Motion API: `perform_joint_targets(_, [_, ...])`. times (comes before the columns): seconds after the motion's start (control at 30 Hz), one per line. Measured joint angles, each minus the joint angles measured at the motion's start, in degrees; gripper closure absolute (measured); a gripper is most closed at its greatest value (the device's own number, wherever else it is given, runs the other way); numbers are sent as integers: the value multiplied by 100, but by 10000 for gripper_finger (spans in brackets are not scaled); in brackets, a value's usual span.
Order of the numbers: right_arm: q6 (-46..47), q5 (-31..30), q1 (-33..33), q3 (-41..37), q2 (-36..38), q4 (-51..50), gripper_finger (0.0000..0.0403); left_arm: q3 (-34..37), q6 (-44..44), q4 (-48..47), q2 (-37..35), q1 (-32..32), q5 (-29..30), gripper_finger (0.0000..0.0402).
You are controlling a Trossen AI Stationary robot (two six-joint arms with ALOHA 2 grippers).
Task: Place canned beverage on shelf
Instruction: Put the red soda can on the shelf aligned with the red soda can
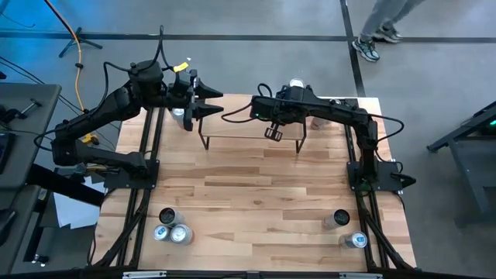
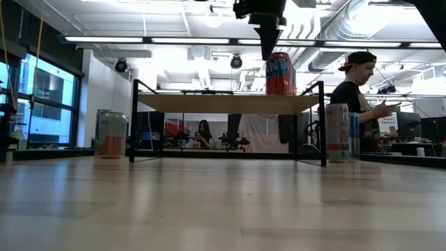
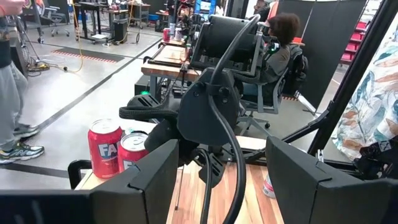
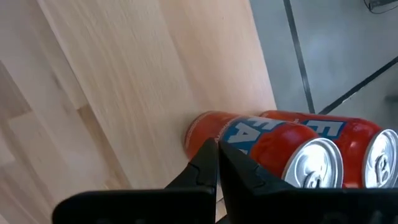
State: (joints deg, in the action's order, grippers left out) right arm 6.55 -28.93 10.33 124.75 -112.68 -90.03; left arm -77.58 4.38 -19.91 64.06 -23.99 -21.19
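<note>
At the table's (image 1: 256, 201) near edge, 3 cans (image 1: 172, 229) cluster at about 7 o'clock from the middle and 2 more cans (image 1: 347, 229) sit at about 5 o'clock, all upright on the wood.

Past the middle stands the shelf (image 1: 252, 128), its light plank on thin black legs, toward 12 o'clock. In the low view a red canned beverage (image 2: 281, 74) stands upright on the plank toward its right end. The right gripper (image 1: 273, 132) hangs above the plank toward its right end, jaws pressed together on nothing. Its wrist view shows 2 red cans side by side just ahead of the shut tips, though only 1 shows from the low view.

The left gripper (image 1: 208, 102) hovers off the shelf's left end, at about 11 o'clock, pointing toward the shelf with its jaws standing apart and nothing between them. A silver-and-orange can (image 2: 111, 134) rests on the table just beside it, left of the shelf's legs. A pale can (image 2: 337, 133) stands on the table by the shelf's right legs.

Beyond the table, a person in a cap (image 2: 359, 87) stands at 2 o'clock in the low view.
</note>
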Motion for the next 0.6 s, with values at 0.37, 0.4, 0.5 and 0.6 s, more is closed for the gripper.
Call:
perform_joint_targets(0.37, [-13,-94,17,0,4,-1,403,0,7,-125,1,0,-2,198])
perform_joint_targets(0.4, [-9,-94,21,0,4,-1,403,0,6,-168,1,0,-3,198])
perform_joint_targets(0.5, [-4,-53,53,0,4,-1,403,0,7,-244,1,0,-4,198])
perform_joint_targets(0.6, [54,31,120,0,4,1,403,0,73,-250,1,0,-4,198])
